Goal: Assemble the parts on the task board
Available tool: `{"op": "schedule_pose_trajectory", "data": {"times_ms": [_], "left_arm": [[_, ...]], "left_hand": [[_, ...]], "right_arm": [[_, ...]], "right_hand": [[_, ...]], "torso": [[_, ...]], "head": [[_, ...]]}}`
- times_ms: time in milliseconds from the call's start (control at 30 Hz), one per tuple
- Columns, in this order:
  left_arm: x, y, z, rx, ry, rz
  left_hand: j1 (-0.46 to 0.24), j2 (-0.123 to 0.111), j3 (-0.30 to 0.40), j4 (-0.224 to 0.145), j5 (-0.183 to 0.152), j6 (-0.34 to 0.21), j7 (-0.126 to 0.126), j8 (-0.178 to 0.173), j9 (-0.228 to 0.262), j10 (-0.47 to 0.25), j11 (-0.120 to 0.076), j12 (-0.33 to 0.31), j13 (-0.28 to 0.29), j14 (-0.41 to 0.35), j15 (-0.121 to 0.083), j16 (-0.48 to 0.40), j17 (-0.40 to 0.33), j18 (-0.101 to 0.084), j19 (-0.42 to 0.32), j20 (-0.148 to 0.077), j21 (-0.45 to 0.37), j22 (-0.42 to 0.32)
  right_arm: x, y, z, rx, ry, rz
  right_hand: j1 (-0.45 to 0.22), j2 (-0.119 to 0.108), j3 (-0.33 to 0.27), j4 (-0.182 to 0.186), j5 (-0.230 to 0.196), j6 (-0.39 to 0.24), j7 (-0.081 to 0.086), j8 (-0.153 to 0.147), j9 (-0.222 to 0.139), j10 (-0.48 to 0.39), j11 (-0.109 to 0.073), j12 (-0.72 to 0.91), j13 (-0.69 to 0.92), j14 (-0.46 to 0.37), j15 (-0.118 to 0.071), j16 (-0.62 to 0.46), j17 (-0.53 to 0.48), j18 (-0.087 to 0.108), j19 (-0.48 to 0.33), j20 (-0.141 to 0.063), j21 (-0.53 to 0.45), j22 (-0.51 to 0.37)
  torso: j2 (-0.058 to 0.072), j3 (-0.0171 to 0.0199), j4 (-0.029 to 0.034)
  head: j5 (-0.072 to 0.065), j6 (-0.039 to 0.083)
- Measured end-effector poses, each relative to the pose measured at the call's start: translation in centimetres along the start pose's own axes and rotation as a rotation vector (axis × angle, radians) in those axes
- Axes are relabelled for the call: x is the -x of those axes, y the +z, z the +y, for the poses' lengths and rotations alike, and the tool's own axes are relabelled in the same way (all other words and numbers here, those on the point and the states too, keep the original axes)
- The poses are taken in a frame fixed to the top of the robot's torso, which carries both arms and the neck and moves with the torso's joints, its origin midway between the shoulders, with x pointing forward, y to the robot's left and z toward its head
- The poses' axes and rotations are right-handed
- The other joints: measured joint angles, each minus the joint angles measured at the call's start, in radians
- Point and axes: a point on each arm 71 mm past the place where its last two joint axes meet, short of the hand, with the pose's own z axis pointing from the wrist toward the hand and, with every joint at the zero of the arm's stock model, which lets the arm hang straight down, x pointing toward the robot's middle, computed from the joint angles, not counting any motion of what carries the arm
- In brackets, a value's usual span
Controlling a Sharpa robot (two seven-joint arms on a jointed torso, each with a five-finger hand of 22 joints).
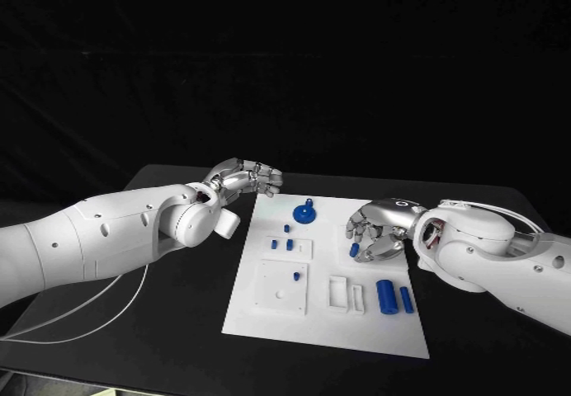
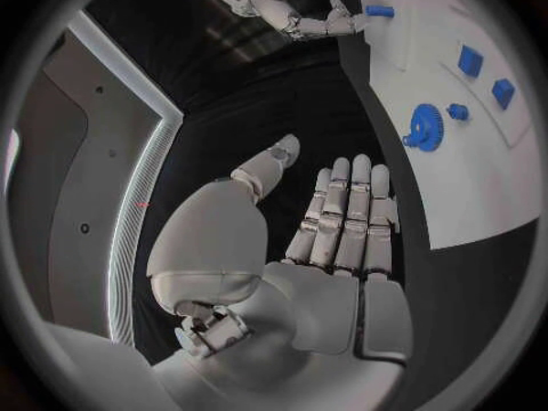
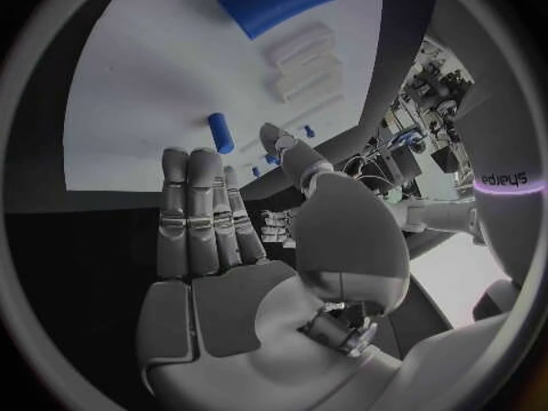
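Head view first: your left arm reaches in across the table [image 1: 178,330] with the left hand [image 1: 247,177] raised off the far left corner of the task board [image 1: 357,338], fingers loosely curled, nothing in them. Your left wrist view shows that palm flat and the fingers [image 2: 348,215] straight and side by side, thumb held off to one side, empty, hanging over black table beside the board edge. Your right hand [image 1: 379,229] sits over the board's right side, fingers bent downward, just beside a small blue peg [image 1: 355,247]; you can't tell from here whether a fingertip touches it. The right wrist view has that hand's fingers extended and apart from the thumb, holding nothing. On the board, the blue gear [image 1: 304,214] stands near the far edge, two small blue blocks [image 1: 280,244] lie just toward you from it, and the large blue cylinder [image 1: 385,296] lies near the right edge, long axis running front to back, a slimmer blue pin [image 1: 407,299] alongside.
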Motion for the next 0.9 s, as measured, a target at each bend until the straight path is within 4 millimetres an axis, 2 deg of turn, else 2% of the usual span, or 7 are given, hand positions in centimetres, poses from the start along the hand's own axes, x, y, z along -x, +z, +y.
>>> {"op": "schedule_pose_trajectory", "data": {"times_ms": [167,233,300,467,567,767,900], "left_arm": [[0.0,0.0,0.0,0.0,0.0,-0.001],[0.1,0.0,0.0,0.0,0.0,-0.001],[0.1,-0.1,0.0,0.001,0.0,-0.001],[0.1,-0.1,0.0,0.001,0.0,-0.001],[0.1,-0.1,0.0,0.001,0.0,-0.001],[0.1,-0.1,0.0,0.001,0.0,0.0],[0.1,-0.1,0.0,0.001,0.0,0.0]], "left_hand": [[0.0,0.0,0.0,0.0,0.0,0.0,0.0,0.0,-0.001,0.0,0.0,0.0,-0.001,0.0,0.0,0.0,0.0,-0.001,0.0,0.0,0.0,0.0],[0.0,0.0,0.0,0.0,0.0,0.0,0.0,0.004,-0.001,0.0,0.0,0.0,-0.001,0.0,0.0,0.0,0.0,-0.001,0.0,0.0,0.0,0.0],[0.0,0.0,0.0,0.0,0.0,0.0,0.0,0.004,-0.001,0.0,0.0,0.0,-0.001,0.0,0.0,0.0,0.001,-0.002,0.0,0.0,0.0,0.0],[0.0,0.0,0.0,0.0,0.0,0.0,0.0,0.004,-0.001,0.0,0.0,0.0,-0.002,0.0,0.0,0.0,0.001,-0.002,0.0,0.0,0.0,0.0],[0.0,0.0,0.0,0.0,0.0,0.0,0.0,0.004,-0.001,0.0,0.0,0.0,-0.002,0.0,0.0,0.0,0.001,-0.006,0.0,0.0,0.0,0.001],[0.0,0.0,0.0,0.0,0.0,0.0,0.0,0.004,-0.001,0.0,0.0,0.0,-0.003,0.0,0.0,-0.001,0.001,-0.007,0.0,0.0,0.0,0.001],[0.0,0.0,0.0,0.0,0.0,0.0,0.0,0.004,-0.001,0.0,0.0,0.0,-0.003,0.0,0.0,-0.005,0.002,-0.007,0.0,0.0,0.0,0.001]], "right_arm": [[-0.4,0.3,0.0,-0.005,-0.038,0.002],[-0.5,0.3,-0.1,-0.009,-0.05,0.003],[-0.7,0.4,0.0,-0.008,-0.059,0.007],[-1.1,0.6,0.2,-0.004,-0.067,0.009],[-1.2,0.6,0.1,-0.004,-0.071,0.007],[-1.3,0.7,0.1,-0.006,-0.074,0.003],[-1.5,0.8,0.2,-0.003,-0.077,0.002]], "right_hand": [[0.007,0.007,0.008,0.003,0.0,0.0,0.0,0.0,-0.001,0.0,0.0,0.003,-0.003,0.0,0.0,0.0,-0.003,0.0,0.0,0.0,0.0,0.001],[0.007,0.007,0.022,0.003,-0.02,0.003,-0.004,0.004,-0.001,0.0,0.0,0.01,-0.007,0.0,0.0,0.006,-0.008,0.0,0.0,0.0,-0.002,0.002],[0.022,0.011,0.042,0.005,-0.052,0.012,-0.012,0.009,-0.003,0.0,0.0,0.015,-0.01,0.0,0.0,0.009,-0.012,0.0,0.0,0.0,-0.004,0.002],[0.033,0.0,0.136,0.035,-0.176,0.031,-0.018,0.015,-0.01,0.007,-0.008,0.035,-0.02,0.004,-0.004,0.021,-0.028,0.0,0.006,0.006,-0.004,0.006],[0.034,0.0,0.183,0.052,-0.233,0.042,-0.02,0.018,-0.012,0.015,-0.007,0.045,-0.026,0.006,-0.006,0.028,-0.035,0.0,0.01,0.002,-0.004,0.011],[0.034,0.0,0.218,0.077,-0.249,0.065,-0.029,0.03,-0.013,0.038,-0.016,0.061,-0.028,0.014,-0.014,0.047,-0.038,0.0,0.029,-0.007,-0.003,0.02],[0.039,0.005,0.238,0.089,-0.249,0.086,-0.038,0.043,-0.008,0.06,-0.027,0.078,-0.027,0.028,-0.027,0.067,-0.032,0.0,0.046,-0.016,0.012,0.03]], "torso": [[0.0,0.0,0.0001],[0.0,0.0,0.0001],[0.0,0.0,0.0001],[0.0,0.0,-0.0006],[0.0,0.0,-0.0006],[0.0,0.0004,-0.0008],[0.0,0.0005,-0.0008]], "head": [[0.002,-0.001],[0.002,-0.002],[0.003,-0.004],[0.005,-0.006],[0.005,-0.006],[0.004,-0.007],[0.004,-0.007]]}}
